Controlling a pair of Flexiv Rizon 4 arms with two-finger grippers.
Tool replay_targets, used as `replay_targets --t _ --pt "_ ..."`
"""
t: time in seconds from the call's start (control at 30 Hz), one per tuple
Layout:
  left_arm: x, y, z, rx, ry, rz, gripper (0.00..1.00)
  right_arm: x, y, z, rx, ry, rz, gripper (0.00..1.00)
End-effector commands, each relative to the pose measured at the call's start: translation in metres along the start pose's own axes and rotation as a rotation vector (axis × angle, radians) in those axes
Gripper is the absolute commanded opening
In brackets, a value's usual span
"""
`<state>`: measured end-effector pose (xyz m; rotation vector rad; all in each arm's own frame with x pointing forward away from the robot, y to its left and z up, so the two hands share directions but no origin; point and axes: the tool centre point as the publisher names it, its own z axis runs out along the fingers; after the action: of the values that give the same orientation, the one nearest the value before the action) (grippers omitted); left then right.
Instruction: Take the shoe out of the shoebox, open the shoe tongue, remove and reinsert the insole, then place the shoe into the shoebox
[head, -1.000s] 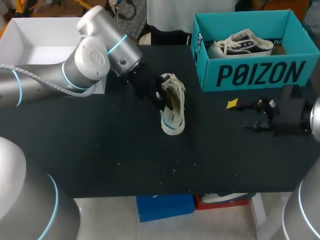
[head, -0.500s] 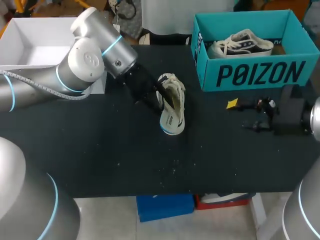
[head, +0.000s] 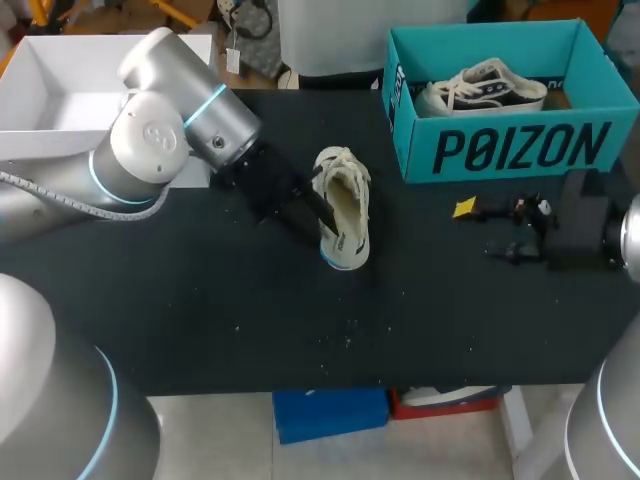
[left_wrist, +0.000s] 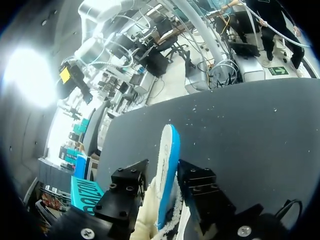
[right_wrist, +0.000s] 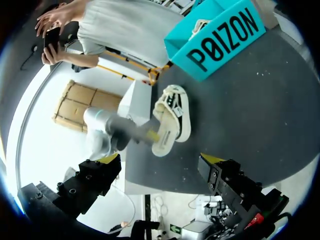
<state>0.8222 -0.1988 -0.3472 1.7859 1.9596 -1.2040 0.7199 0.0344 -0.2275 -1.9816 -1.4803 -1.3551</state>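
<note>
Now 1 sneaker (head: 482, 87) lies in the shoebox (head: 500, 150); left pincer (left_wrist: 162, 174) grips the shoe (head: 345, 205), right pincer (right_wrist: 160, 159) gapes.

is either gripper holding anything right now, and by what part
The left gripper holds the cream lace-up shoe with the blue-edged sole near its heel, a finger on each side. The right gripper is open and empty.

You have two pale lace-up canvas shoes: one sneaker (head: 345, 215) mid-table, the other sneaker (head: 483, 88) inside the far-right box. Count one teal cardboard shoebox (head: 500, 150), one white open box (head: 60, 75) far left, and two grey arms: left arm (head: 150, 160), right arm (head: 632, 240).
</note>
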Motion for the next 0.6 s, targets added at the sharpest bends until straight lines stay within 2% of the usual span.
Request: replay_targets --t 0.03,0.07,0.23,0.6 --pt "0.005 -0.011 -0.004 -0.019 0.005 -0.003 0.18 0.001 0.000 -0.001 0.001 -0.001 0.001 1.00" --pt "0.007 -0.012 -0.004 -0.010 0.018 -0.018 0.00 0.001 0.000 -0.001 0.001 -0.001 0.001 1.00" --pt "0.012 -0.009 -0.003 -0.022 0.066 -0.025 0.00 0.001 0.000 -0.001 0.001 -0.001 0.001 1.00" --pt "0.009 0.006 -0.001 -0.025 0.052 -0.024 0.00 0.001 0.000 -0.001 0.001 -0.001 0.001 1.00"
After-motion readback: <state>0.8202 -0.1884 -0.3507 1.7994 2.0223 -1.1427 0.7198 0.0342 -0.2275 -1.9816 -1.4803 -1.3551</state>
